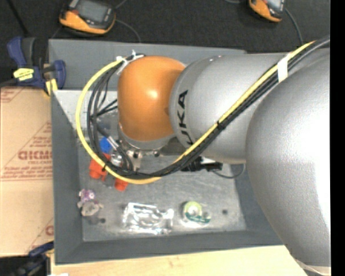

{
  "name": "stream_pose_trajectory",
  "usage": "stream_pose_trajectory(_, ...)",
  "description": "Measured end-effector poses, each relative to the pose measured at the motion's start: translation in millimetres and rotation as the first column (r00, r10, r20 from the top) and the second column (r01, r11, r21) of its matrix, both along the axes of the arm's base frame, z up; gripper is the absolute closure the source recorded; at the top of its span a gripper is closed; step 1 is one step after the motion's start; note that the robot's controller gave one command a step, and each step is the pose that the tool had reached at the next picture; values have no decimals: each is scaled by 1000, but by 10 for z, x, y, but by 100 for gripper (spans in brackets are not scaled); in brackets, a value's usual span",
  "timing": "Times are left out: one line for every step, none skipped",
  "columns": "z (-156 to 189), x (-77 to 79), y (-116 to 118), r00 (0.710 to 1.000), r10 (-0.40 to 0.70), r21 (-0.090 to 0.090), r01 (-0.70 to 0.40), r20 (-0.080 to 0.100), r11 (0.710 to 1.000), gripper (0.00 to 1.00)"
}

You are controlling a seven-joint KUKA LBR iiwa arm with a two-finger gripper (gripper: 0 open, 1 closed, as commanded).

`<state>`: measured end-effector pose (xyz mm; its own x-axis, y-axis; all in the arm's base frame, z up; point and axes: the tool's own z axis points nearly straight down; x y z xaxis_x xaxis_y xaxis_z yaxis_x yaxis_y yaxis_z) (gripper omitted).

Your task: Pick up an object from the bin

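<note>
The pincer, tucked under the arm's orange cover, hides its grip: released or clenched, I cannot tell. Just beside it lies an orange-red plastic piece, the likeliest pick. A crumpled clear wrapper lies lower right of that piece.

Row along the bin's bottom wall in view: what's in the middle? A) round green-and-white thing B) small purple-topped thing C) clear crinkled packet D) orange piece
C: the clear crinkled packet lies between the small purple-topped thing on its left and the round green-and-white thing on its right.
</note>
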<state>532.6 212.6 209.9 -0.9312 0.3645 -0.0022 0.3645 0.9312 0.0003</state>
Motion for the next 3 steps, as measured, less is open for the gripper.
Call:
stream_pose_trajectory(0, 1, -2, 1000, 1, -1, -1, 0, 1000, 100)
stream_pose_trajectory(-158, 633, -721, 999, -36, -3, 36, 5, 999, 100)
stream_pose_trajectory(992, 636, -871, 991, 130, -1, -130, 9, 991, 100)
